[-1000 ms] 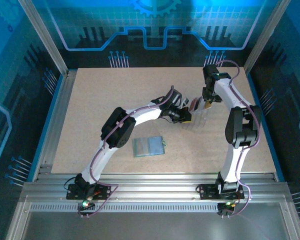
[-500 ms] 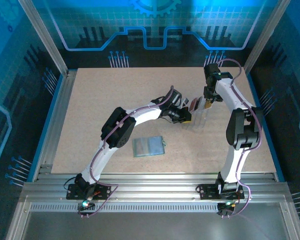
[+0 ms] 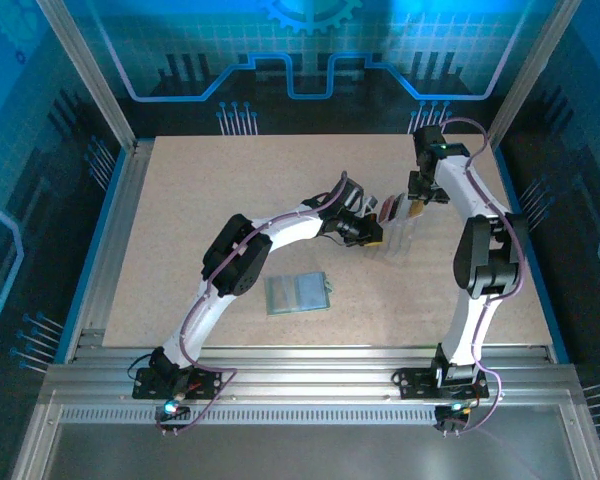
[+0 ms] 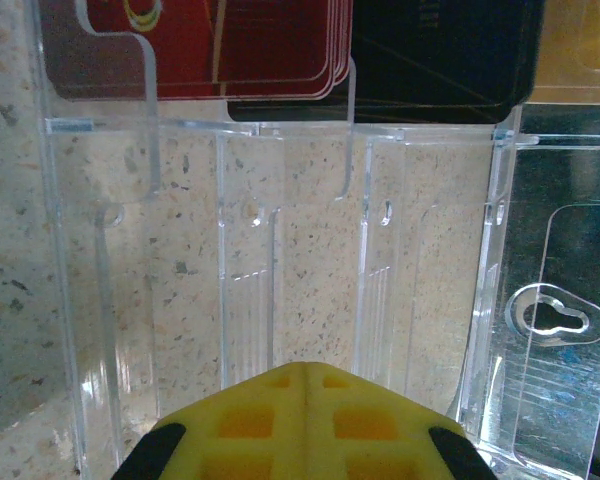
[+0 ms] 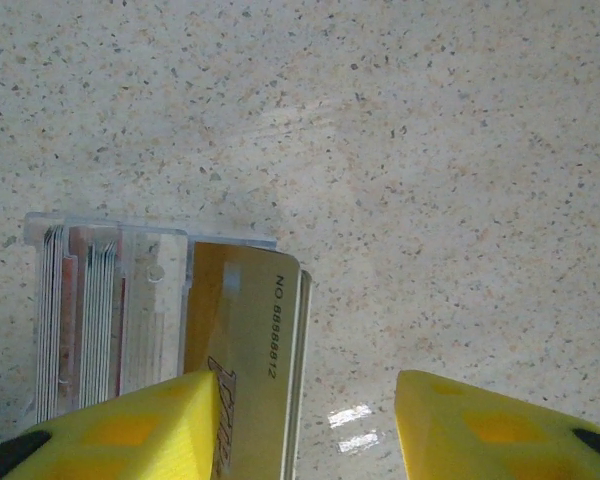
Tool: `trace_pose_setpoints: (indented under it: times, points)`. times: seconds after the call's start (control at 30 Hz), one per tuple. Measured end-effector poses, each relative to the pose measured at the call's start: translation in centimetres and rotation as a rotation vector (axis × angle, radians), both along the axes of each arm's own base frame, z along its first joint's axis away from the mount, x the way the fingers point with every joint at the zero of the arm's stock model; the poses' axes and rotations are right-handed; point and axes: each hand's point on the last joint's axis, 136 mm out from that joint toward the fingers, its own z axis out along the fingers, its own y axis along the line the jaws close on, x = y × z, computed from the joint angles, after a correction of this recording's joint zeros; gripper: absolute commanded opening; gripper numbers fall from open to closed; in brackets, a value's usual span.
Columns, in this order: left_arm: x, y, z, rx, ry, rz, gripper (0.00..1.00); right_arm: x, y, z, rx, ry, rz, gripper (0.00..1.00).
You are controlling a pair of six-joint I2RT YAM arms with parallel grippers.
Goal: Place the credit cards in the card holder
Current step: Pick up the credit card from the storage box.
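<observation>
Right wrist view first: the right tool point(image 5: 305, 430) stands wide, nothing between its yellow fingers point(image 5: 120, 430), and the gold card point(image 5: 245, 330) stands on edge at lower left, right by the left-hand finger; contact or not, I can't tell. It sits at the end of a clear rack point(image 5: 140, 250) on the speckled tabletop point(image 5: 430, 150). A second edge hugs it, so maybe two cards. Over on the left wrist view, the left tool point(image 4: 300, 425) is pressed shut and empty, facing the rack, with red cards point(image 4: 210, 45) and a dark card point(image 4: 440, 50) cut off at the top. These look light, stiff, thin and slick; pinching the flat faces near the free top edge seems best. Down in the overhead view's lower middle, the card holder point(image 3: 298, 293) lies flat, well apart, its pockets too small to read.
</observation>
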Motion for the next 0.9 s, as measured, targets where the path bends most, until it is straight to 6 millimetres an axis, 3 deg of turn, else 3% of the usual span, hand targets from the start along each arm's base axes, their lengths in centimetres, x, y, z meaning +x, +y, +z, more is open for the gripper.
trace_pose_setpoints:
  times: [0.17,0.4,0.9]
  points:
    - [0.0,0.0,0.0,0.000,-0.001,0.000,0.02,0.1,0.0,-1.6,0.016,0.030,-0.009,0.47]
    - [0.1,-0.1,0.0,-0.006,-0.001,0.006,0.02,0.2,0.1,-2.2,0.033,0.021,-0.018,0.42]
    - [0.5,-0.1,-0.1,-0.016,0.019,0.038,0.02,-0.5,-1.0,-0.2,-0.006,-0.013,-0.038,0.34]
